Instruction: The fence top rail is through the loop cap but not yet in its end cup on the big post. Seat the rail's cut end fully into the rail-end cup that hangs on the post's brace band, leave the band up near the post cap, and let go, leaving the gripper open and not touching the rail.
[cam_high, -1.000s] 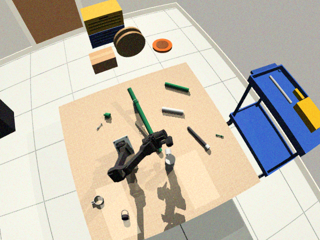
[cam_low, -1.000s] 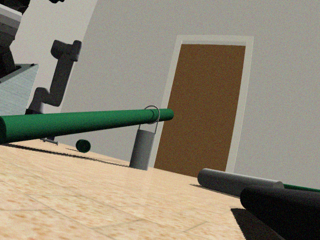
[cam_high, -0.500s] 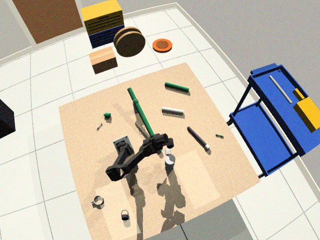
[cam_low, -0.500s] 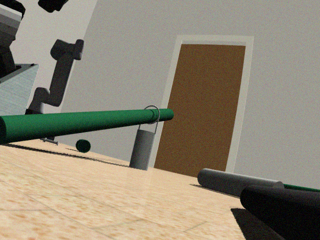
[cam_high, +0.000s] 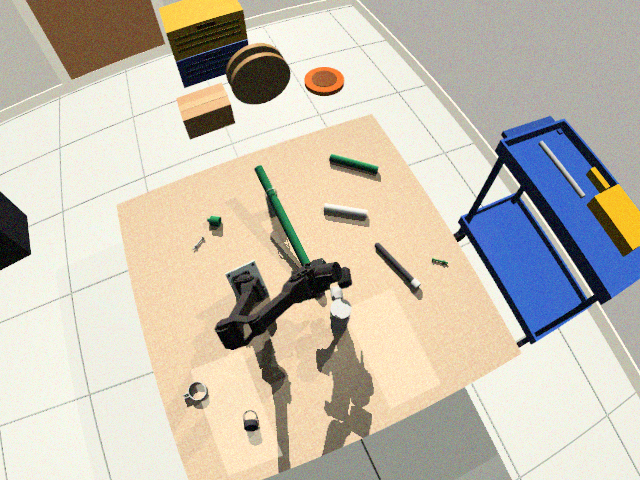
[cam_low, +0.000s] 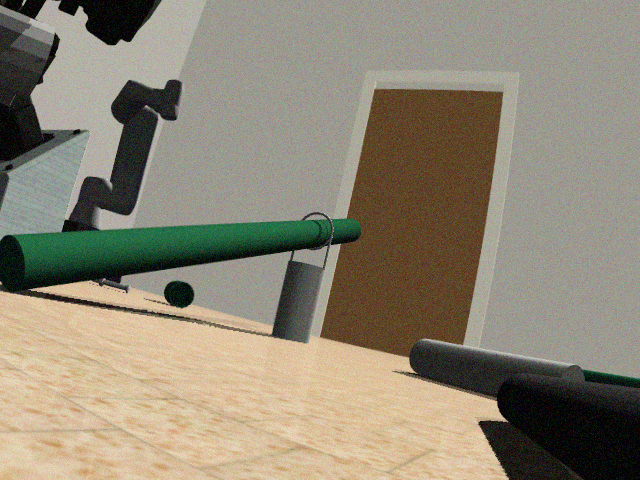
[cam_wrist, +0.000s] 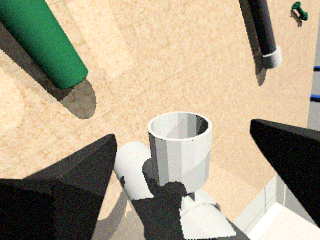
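Note:
The green top rail (cam_high: 285, 221) (cam_low: 170, 248) (cam_wrist: 42, 40) passes through the loop cap (cam_high: 267, 198) (cam_low: 330, 235) on the small grey post (cam_low: 298, 302). Its cut end is outside the cup, up and left of it in the wrist view, and low near the table in the exterior view. The white rail-end cup (cam_high: 336, 292) (cam_wrist: 180, 167) hangs high on the big post (cam_high: 339, 322), near the post cap (cam_high: 340, 308), its mouth empty. My gripper (cam_wrist: 182, 132) is open and empty, its fingertips on either side of the cup with gaps, clear of the rail. Band details are partly shadowed.
A dark pipe with a white end (cam_high: 395, 263) (cam_wrist: 262, 30) lies beyond the cup. A grey tube (cam_high: 345, 212) (cam_low: 491, 364) and a short green tube (cam_high: 353, 163) lie farther back. A green cap (cam_high: 214, 221) (cam_low: 178, 293) lies left of the rail.

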